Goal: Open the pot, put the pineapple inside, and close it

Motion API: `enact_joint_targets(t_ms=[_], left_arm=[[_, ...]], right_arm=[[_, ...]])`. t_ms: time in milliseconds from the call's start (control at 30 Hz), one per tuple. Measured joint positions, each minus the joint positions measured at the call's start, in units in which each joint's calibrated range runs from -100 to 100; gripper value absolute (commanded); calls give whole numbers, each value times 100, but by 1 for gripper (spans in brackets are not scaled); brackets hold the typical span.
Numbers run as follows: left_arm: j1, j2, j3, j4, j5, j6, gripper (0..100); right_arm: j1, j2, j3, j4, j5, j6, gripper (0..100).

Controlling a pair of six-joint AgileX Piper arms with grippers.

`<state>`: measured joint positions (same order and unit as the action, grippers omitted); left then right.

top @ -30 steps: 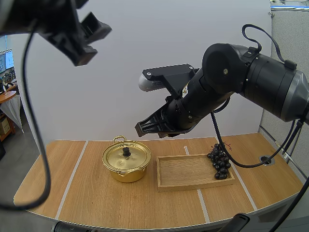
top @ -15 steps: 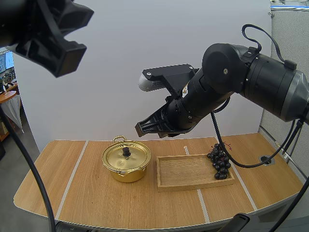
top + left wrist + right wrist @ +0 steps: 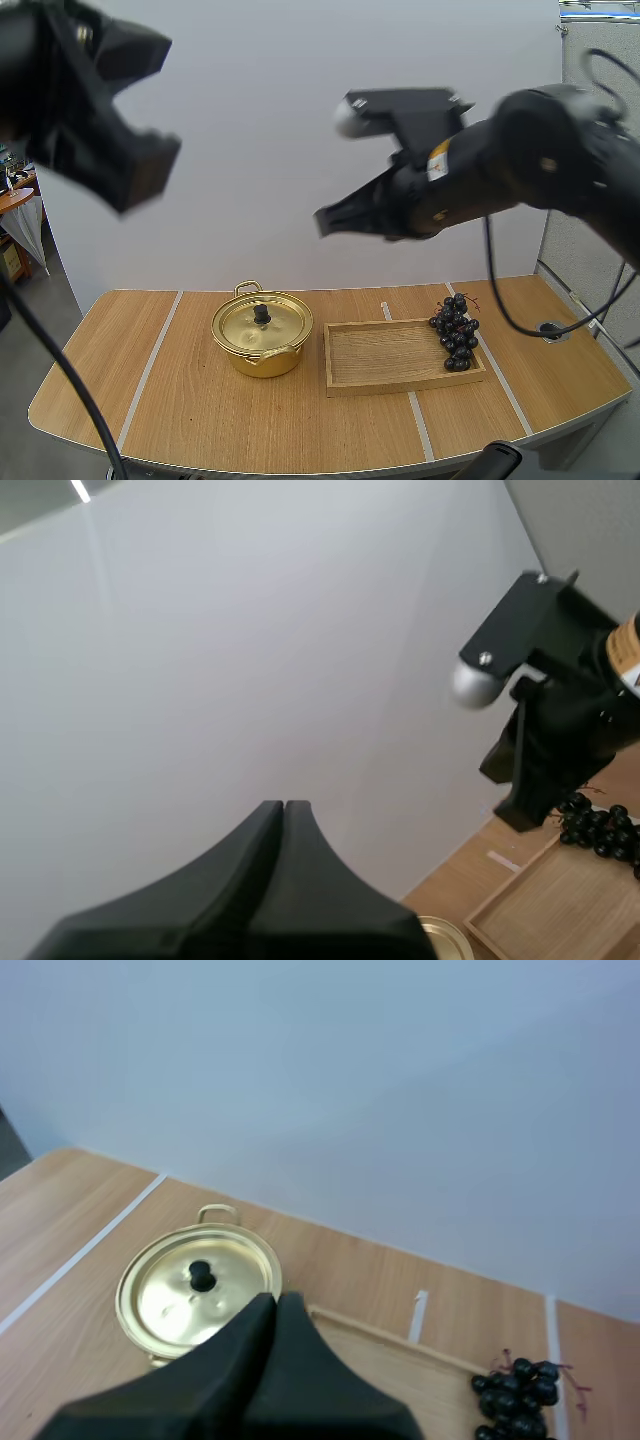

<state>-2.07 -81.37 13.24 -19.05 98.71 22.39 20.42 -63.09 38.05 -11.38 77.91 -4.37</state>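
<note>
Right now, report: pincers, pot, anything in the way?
Left pincer shut, empty, high. Right pincer shut, empty, high. Pot lidded on table. Tray and grapes beside it, apart.

Bright, even light falls from above on my table (image 3: 250,420); soft shadows under the pot (image 3: 262,362) and wooden tray (image 3: 390,355), mild glare on the golden lid (image 3: 240,328)

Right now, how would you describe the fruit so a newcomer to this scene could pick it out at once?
On the wooden table, a shallow wooden tray lies right of the lidded gold pot. The bunch of grapes sits at the tray's right end: the only dark, knobbly cluster among smooth gold and wood.
</note>
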Motion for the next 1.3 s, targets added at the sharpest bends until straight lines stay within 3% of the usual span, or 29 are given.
enact_joint_targets(t_ms=[233, 367, 533, 600, 800, 1100, 1300], left_arm=[[0, -553, 818, 0, -804, -277, 0], [0, -1038, 2085, 0, -1646, -577, 0], [0, -1270, 2569, 0, -1837, -659, 0], [106, -1811, 3322, 0, -2620, -977, 0], [226, -1826, 3565, 10, -3213, -1425, 0], [247, -1826, 3647, 10, -3755, -1791, 0], [247, -1826, 3647, 10, -3772, -1799, 0]], right_arm=[[0, -708, 0, -1006, -175, 819, 0], [-40, -859, 0, -1435, -175, 1272, 0], [-281, -1145, 0, -1900, -175, 1597, 0], [-407, -1366, 0, -1940, -175, 1629, 0], [-676, -1935, 0, -1962, -437, 1648, 0], [-1269, -2702, 0, -1951, -1072, 1648, 0], [-1397, -3058, 0, -1726, -1346, 1636, 0]])
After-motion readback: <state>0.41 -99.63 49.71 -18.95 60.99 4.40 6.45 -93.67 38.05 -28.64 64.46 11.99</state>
